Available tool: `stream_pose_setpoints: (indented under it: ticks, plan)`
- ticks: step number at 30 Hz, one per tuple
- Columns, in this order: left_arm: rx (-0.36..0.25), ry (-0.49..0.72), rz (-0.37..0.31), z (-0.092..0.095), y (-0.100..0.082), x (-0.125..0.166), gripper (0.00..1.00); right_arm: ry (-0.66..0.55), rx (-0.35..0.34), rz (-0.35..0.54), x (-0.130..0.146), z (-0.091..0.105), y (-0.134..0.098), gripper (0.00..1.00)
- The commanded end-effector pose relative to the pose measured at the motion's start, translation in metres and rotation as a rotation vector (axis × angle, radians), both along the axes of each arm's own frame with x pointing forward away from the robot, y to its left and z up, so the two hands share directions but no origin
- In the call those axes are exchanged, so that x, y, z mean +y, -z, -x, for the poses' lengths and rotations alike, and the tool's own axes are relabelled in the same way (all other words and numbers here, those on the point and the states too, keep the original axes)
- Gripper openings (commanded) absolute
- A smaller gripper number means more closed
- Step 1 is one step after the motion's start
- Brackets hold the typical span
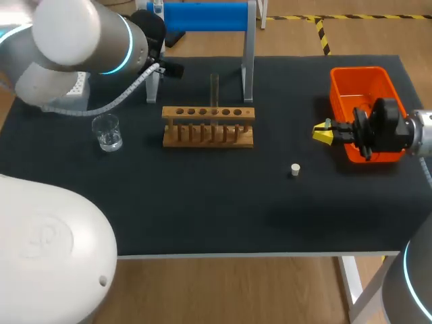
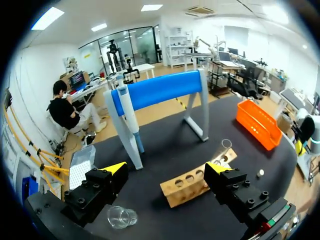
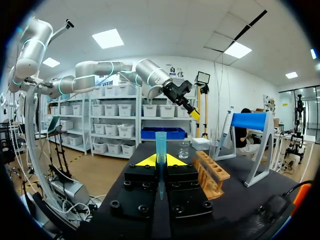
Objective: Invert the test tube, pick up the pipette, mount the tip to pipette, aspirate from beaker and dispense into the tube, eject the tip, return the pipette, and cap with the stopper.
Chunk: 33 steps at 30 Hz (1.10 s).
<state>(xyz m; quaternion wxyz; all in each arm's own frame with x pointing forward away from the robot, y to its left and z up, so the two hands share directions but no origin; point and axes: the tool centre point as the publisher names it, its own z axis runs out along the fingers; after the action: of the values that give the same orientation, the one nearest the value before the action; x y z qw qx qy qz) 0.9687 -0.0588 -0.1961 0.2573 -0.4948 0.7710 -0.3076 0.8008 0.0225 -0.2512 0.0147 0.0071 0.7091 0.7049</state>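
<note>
My right tool (image 1: 324,133), frame right, pinches a blue pipette tip (image 3: 160,150); left tool (image 2: 165,168) hangs spread near the rack (image 2: 190,186).

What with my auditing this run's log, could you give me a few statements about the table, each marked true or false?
1. The left claw is open, with nothing between its fingers. True.
2. The test tube lies flat on the table. False: it stands in the wooden rack.
3. The right claw is shut on a blue tip. True.
4. The stopper sits inside the orange bin. False: it rests on the black table, apart from the bin.
</note>
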Motion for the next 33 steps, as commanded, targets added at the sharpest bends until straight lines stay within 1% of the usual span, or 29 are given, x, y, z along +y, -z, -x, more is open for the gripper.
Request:
stream_pose_setpoints:
  ticks: [1, 5, 11, 15, 20, 22, 25, 33]
  plan:
    - [-0.063, -0.102, -0.065, -0.010, 0.003, -0.007, 1.00, 0.001, -0.001, 0.000, 0.000, 0.000, 0.000, 0.00]
    - [-0.101, -0.153, -0.061, -0.021, 0.002, -0.008, 1.00, 0.001, -0.001, 0.000, 0.000, 0.000, 0.000, 0.00]
    - [-0.180, -0.230, -0.087, -0.035, -0.004, -0.008, 1.00, 0.001, -0.001, 0.000, 0.000, 0.000, 0.000, 0.00]
    - [-0.215, -0.262, -0.072, -0.048, -0.006, -0.002, 1.00, 0.001, -0.001, 0.000, 0.000, 0.000, 0.000, 0.00]
    - [-0.242, -0.283, -0.044, -0.064, -0.008, 0.002, 1.00, 0.001, -0.001, 0.000, 0.000, 0.000, 0.000, 0.00]
    - [-0.258, -0.280, -0.026, -0.071, -0.009, 0.002, 1.00, 0.001, -0.001, 0.000, 0.000, 0.000, 0.000, 0.00]
    - [-0.274, -0.273, -0.016, -0.082, -0.011, -0.001, 1.00, 0.001, -0.001, 0.000, 0.000, 0.000, 0.000, 0.00]
    - [-0.295, -0.276, 0.017, -0.108, -0.011, -0.007, 1.00, 0.001, -0.001, 0.000, 0.000, 0.000, 0.000, 0.00]
